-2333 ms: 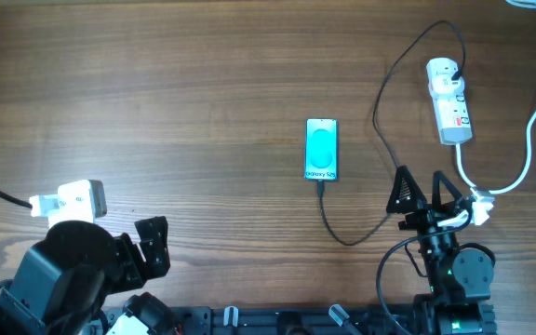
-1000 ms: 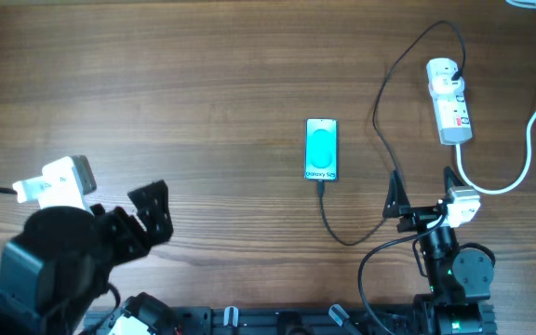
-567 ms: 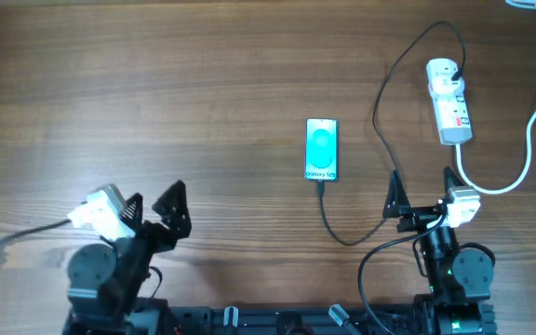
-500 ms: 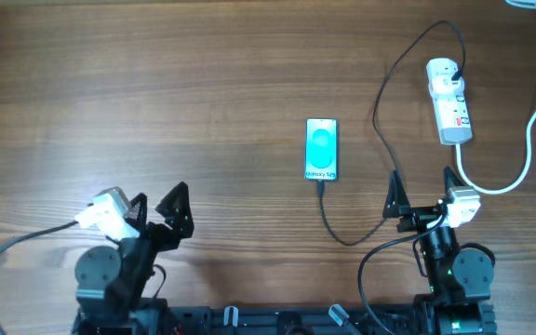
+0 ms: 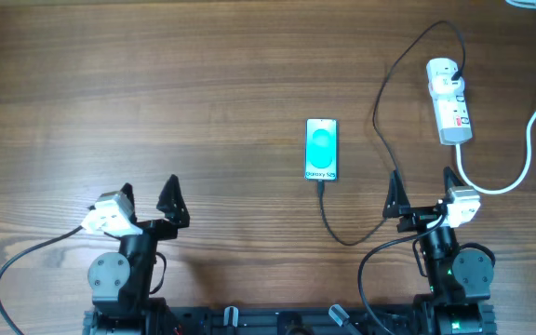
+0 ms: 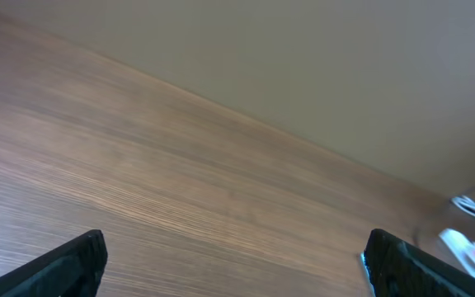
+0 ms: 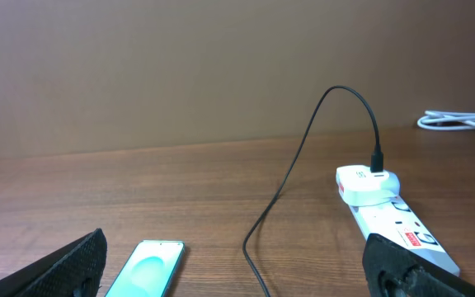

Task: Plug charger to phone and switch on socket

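The phone (image 5: 321, 149) lies flat mid-table with its turquoise screen lit; it also shows in the right wrist view (image 7: 144, 269). The black charger cable (image 5: 380, 110) runs from the phone's near end in a loop up to its plug on the far end of the white socket strip (image 5: 448, 101), which also shows in the right wrist view (image 7: 394, 214) with the cable (image 7: 291, 173). My left gripper (image 5: 147, 198) is open and empty near the front left edge. My right gripper (image 5: 424, 190) is open and empty, in front of the socket and right of the phone.
The socket's thick white cable (image 5: 519, 158) curves from the strip's near end round to the far right corner. A pale wall stands beyond the table's far edge in both wrist views.
My left arm has folded back from the left side to an upright pose at the front edge, gripper open. The right arm, phone, cable and socket have not moved in the last second.
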Motion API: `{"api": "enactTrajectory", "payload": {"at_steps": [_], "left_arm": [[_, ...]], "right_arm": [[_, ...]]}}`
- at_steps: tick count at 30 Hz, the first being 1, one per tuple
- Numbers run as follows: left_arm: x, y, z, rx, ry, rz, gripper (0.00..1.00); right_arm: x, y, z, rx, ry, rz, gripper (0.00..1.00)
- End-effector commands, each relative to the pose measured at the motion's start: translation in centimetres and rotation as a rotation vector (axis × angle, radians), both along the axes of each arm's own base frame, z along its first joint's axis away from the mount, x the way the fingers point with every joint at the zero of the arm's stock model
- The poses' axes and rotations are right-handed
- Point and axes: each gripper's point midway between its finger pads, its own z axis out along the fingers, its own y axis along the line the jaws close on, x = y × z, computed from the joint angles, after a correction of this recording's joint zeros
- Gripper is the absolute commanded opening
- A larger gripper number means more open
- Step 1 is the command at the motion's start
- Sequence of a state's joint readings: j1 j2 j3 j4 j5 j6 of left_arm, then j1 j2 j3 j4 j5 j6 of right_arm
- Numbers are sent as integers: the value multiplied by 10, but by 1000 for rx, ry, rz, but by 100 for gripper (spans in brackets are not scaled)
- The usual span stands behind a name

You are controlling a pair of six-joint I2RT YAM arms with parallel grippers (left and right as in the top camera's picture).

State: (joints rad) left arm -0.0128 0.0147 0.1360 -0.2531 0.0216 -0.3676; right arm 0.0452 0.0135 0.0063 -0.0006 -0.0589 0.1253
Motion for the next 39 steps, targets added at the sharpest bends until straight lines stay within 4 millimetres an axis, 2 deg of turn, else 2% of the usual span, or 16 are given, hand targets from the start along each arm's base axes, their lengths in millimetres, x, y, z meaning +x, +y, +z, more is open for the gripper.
{"api": "enactTrajectory", "payload": {"at_steps": [1, 5, 10, 21, 28, 39], "left_arm": [[3, 18, -19, 32, 20, 89, 100], [10, 19, -16, 83, -63, 88, 100], [10, 12, -17, 256, -60, 23, 100], [10, 11, -18, 256, -60, 21, 100], [10, 11, -18, 337, -60, 11, 100], [10, 9, -17, 358, -65, -4, 100]], "right_arm": [[-1, 1, 2, -18, -12, 5, 100], [-1, 1, 2, -17, -11, 5, 100], [-1, 1, 2, -17, -11, 5, 100], [-1, 1, 2, -17, -11, 5, 100], [-1, 1, 2, -17, -11, 5, 100], [-1, 1, 2, -18, -11, 5, 100]]}}
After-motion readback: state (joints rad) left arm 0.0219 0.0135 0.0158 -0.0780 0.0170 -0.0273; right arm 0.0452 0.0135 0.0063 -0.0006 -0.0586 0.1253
